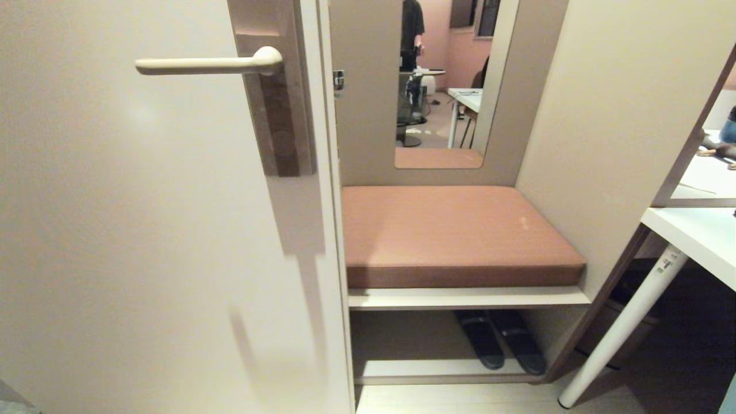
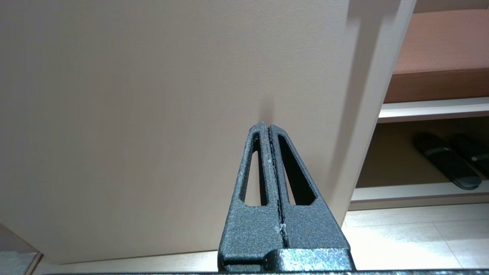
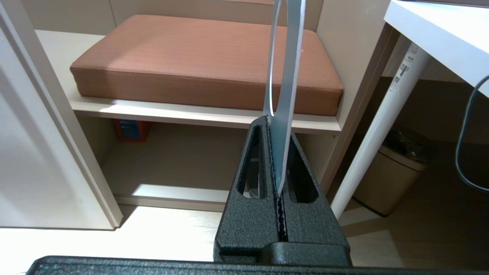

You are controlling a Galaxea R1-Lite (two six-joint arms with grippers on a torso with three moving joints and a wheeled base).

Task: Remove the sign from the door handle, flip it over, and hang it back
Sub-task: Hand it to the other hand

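The right pincer [image 3: 276,122] clenched the sign [image 3: 286,76] edge-on, low beside the cushion; the door handle [image 1: 210,64] hung bare. The left pincer [image 2: 266,128] was clenched empty. That thin-edge grip risked the sign slipping.

You see the sign [image 3: 284,95] only edge-on from the right wrist camera, so you cannot read its faces, and its top is cut off by the picture's edge. Its lower end is hidden between the fingers of the right gripper [image 3: 276,122]. In the head view neither gripper appears. The brown plate [image 1: 279,103] behind the door handle [image 1: 210,64] is cut at the top. The person [image 1: 411,29] in the mirror [image 1: 440,80] is cut off above the shoulders. The slippers [image 1: 499,338] lie partly hidden under the shelf [image 1: 468,298].
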